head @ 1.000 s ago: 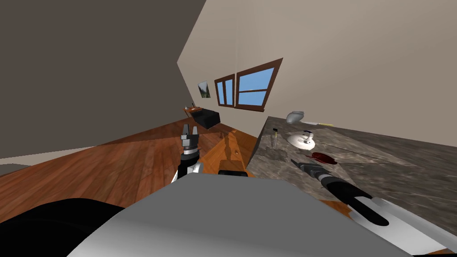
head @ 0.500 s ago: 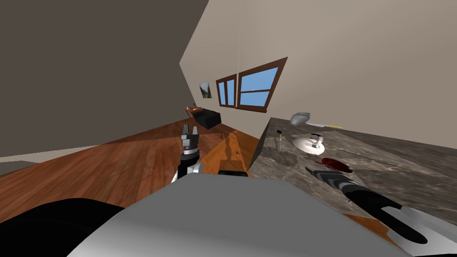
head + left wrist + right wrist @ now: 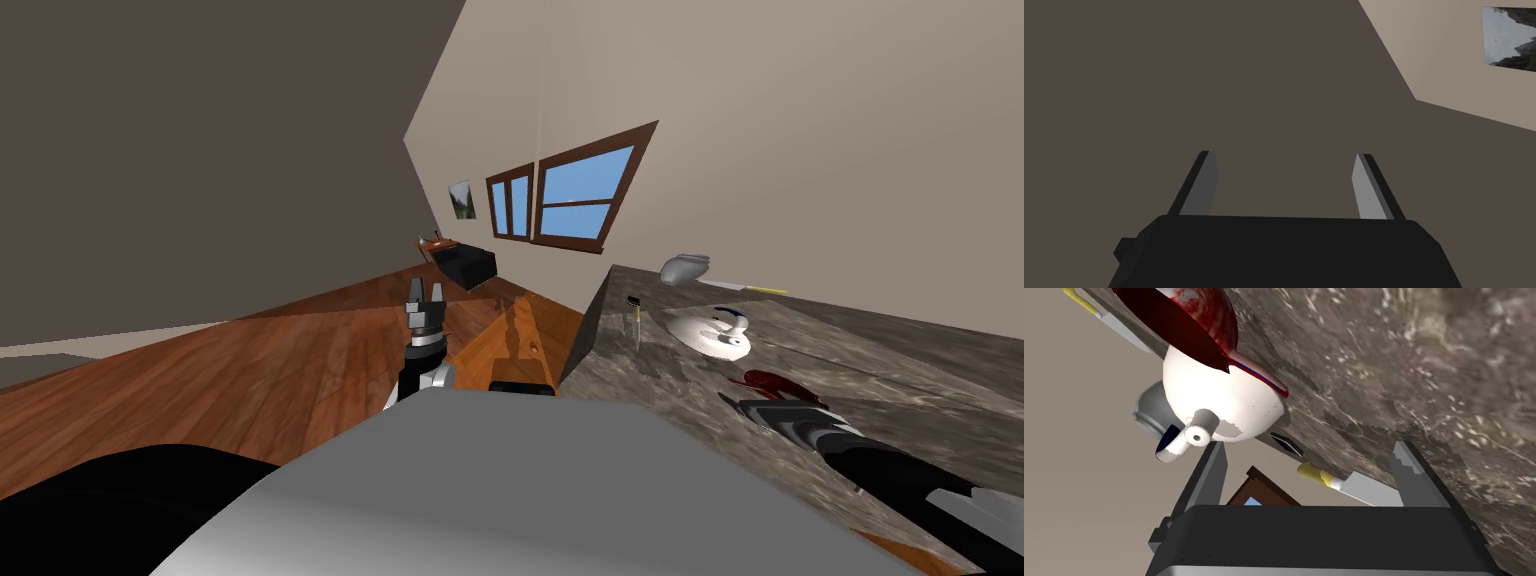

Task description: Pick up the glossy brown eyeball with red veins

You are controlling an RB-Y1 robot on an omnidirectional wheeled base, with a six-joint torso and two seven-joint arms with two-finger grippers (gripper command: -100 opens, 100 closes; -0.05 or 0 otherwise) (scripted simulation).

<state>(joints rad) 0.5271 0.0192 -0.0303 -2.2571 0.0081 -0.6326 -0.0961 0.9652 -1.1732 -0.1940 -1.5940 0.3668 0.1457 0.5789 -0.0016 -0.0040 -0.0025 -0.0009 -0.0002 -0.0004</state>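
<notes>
We see flat, even light; the left wall (image 3: pixel 200 150) sits dim, soft blocky shadows lie on the table (image 3: pixel 900 350), and straight lines splay toward the corners.

You are in a room of a house, at a kitchen-type worktop. Indicators: a wood-plank floor (image 3: pixel 250 370), beige walls (image 3: pixel 800 100), two brown-framed windows (image 3: pixel 585 195) showing blue sky, and a small picture (image 3: pixel 460 198) on the wall. The mottled stone-pattern countertop (image 3: pixel 900 360) carries household ware: a white teapot (image 3: pixel 715 330), a grey vessel (image 3: pixel 683 267) and a yellow-handled knife (image 3: pixel 745 287).
</notes>
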